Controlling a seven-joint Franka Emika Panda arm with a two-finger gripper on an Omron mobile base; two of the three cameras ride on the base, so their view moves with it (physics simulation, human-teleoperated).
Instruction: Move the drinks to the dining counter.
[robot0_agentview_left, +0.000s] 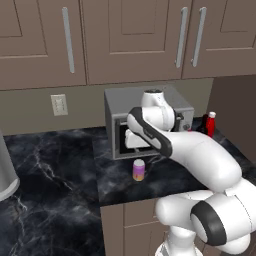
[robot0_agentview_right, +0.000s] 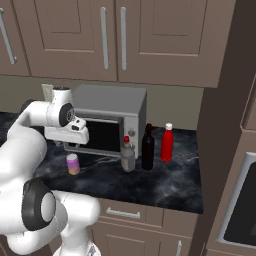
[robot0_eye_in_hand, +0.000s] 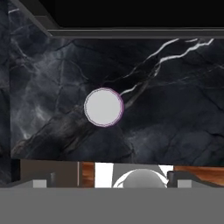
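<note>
we have our pincer (robot0_agentview_right: 75, 142) hanging above the pink-purple can (robot0_agentview_right: 73, 164), looking straight down on it: in the hand view the can's pale round lid (robot0_eye_in_hand: 103, 107) sits a little left of the middle, with dark veined marble all round it. the jaws stand wide and hold nothing; we see only the two dark fingertips (robot0_eye_in_hand: 40, 183) low in that view, well apart from each other, and the can is not between them yet.

by our reckoning the task is barely begun. all four drinks stand on the black marble surface (robot0_agentview_right: 165, 185) over the brown drawers, in front of the grey microwave (robot0_agentview_right: 112, 120), and not one of them is on the dining counter. the can stands alone toward the left of the microwave's front, near the surface's edge. the other three make a close row at the microwave's right corner: the squat clear bottle with the red cap (robot0_agentview_right: 127, 155), the tall dark wine bottle (robot0_agentview_right: 147, 147) just beside it, and the slim red bottle (robot0_agentview_right: 167, 142) a little further right.

so what is left, as we judge it, is everything: come down over the can, close on it, lift it, carry it over to the dining counter, then do the same for the three bottles. the can looks like the natural first pick, since it stands free with nothing near to knock.
</note>
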